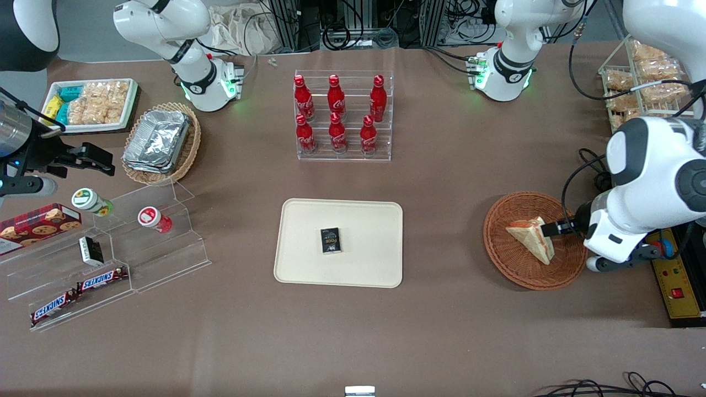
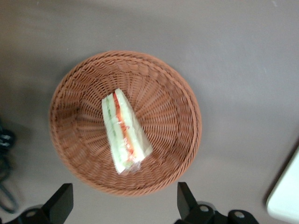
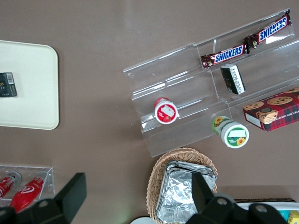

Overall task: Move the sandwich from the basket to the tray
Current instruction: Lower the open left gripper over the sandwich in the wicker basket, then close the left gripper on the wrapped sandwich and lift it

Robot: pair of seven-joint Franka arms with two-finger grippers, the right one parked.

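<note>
Sandwich (image 1: 534, 238) flat in basket (image 1: 510, 264), long axis pointing toward tray (image 1: 309, 264); end effector (image 2: 122, 205) open above basket rim.

- A matte brown table top (image 1: 469, 342) fills nearly the whole front view and forms the plain backdrop in both wrist views.
- At the table's edge farthest from the front camera, a strip of pale grey floor (image 1: 83, 38) shows.
- Two dark ribbed metal frame posts (image 1: 287, 25) stand there, with a tangle of black cables (image 1: 353, 33) between them.
- A crumpled beige cloth (image 1: 242, 30) lies on the floor beside the posts.
- A yellow control box (image 1: 677, 289) with red buttons sits at the working arm's end of the table.
- More black cables (image 1: 606, 387) loop at the table's nearest edge.
- The light is even and comes from overhead, and shadows are soft and short.
</note>
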